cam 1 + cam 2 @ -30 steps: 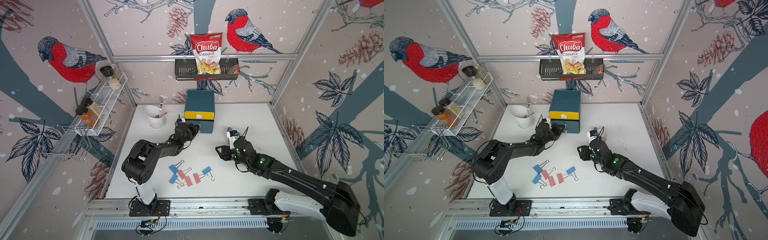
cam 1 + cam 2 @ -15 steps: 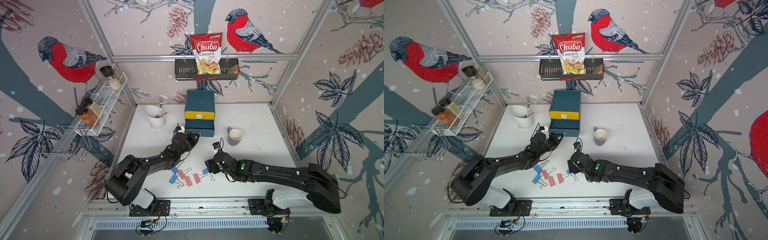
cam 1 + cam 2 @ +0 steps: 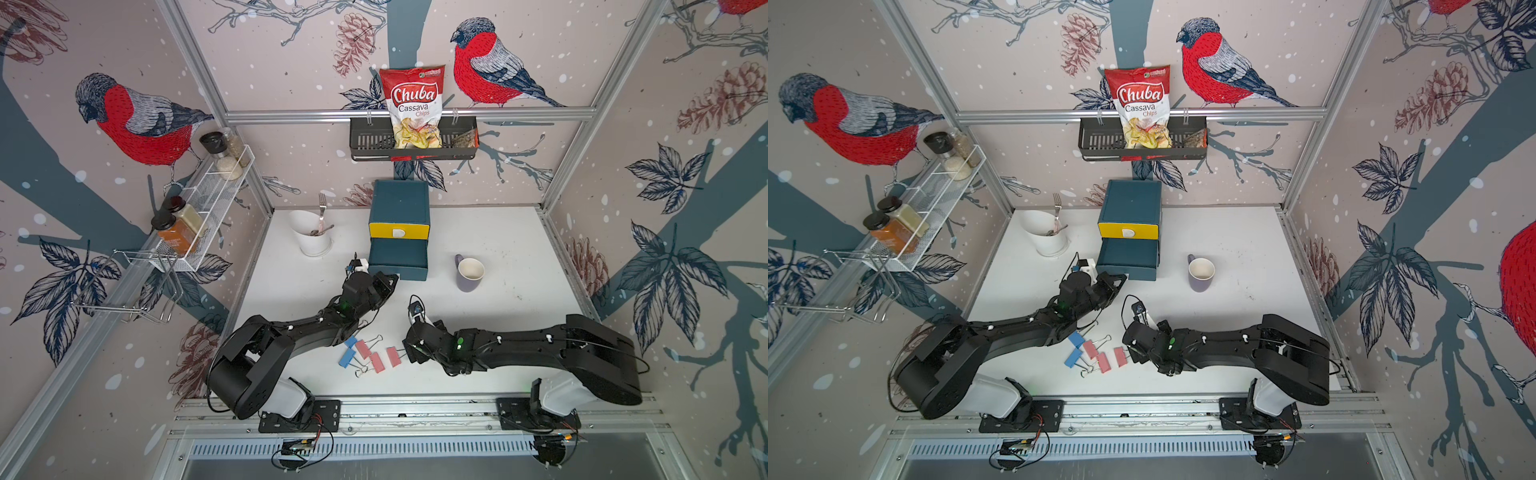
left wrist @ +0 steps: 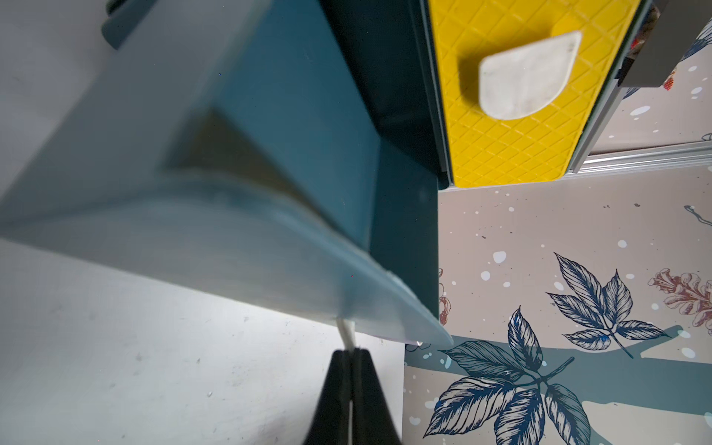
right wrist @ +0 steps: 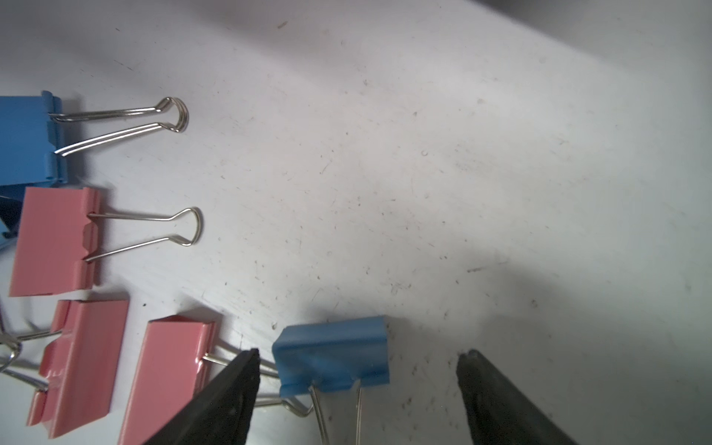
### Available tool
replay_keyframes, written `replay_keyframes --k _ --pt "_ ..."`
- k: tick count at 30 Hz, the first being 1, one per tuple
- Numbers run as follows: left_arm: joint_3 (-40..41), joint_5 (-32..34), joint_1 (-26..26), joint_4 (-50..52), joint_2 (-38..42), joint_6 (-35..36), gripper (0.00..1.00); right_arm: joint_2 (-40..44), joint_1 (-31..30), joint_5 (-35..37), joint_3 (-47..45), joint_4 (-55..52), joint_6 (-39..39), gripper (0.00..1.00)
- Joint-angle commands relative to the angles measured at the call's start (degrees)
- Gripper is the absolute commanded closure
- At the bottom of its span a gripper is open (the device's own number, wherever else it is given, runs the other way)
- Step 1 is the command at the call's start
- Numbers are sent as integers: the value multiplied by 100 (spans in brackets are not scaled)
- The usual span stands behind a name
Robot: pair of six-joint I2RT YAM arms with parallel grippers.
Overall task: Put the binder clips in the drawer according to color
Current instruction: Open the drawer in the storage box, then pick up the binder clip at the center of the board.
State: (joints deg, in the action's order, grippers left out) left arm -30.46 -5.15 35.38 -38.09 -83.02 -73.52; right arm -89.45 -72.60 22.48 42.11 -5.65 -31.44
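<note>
The drawer chest (image 3: 400, 203) stands at the back, with a yellow top front (image 4: 512, 115). A teal drawer (image 3: 398, 257) below it is pulled out. My left gripper (image 4: 351, 356) is shut on that drawer's white pull tab (image 4: 345, 333); in both top views it sits at the drawer's front corner (image 3: 388, 282) (image 3: 1120, 279). Two blue binder clips (image 3: 345, 357) and three pink ones (image 3: 377, 361) lie near the front. My right gripper (image 5: 360, 354) is open, low over a third blue clip (image 5: 331, 352) that lies between its fingers; its arm hides this clip in the top views.
A purple mug (image 3: 469, 272) stands right of the chest. A white cup with a fork (image 3: 313, 239) stands to its left. A wire rack with spice jars (image 3: 199, 216) hangs on the left wall, and a basket with a chips bag (image 3: 413, 141) on the back wall.
My right gripper came from beside the mug down to the clips and opened. My left gripper drew the teal drawer out towards the front.
</note>
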Motion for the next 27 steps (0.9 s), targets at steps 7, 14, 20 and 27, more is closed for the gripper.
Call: replay_keyframes --k 7,14,20,27 --pt "20 53 31 17 84 61 95 -192 -91 33 37 292 68 16" --pt "18 202 110 463 373 101 52 -362 -93 -39 52 344 68 20" --pt "220 294 119 763 756 109 44 -491 -71 -68 124 389 76 24" --pt "289 348 119 1232 1279 225 42 -660 -36 -103 159 416 68 32"
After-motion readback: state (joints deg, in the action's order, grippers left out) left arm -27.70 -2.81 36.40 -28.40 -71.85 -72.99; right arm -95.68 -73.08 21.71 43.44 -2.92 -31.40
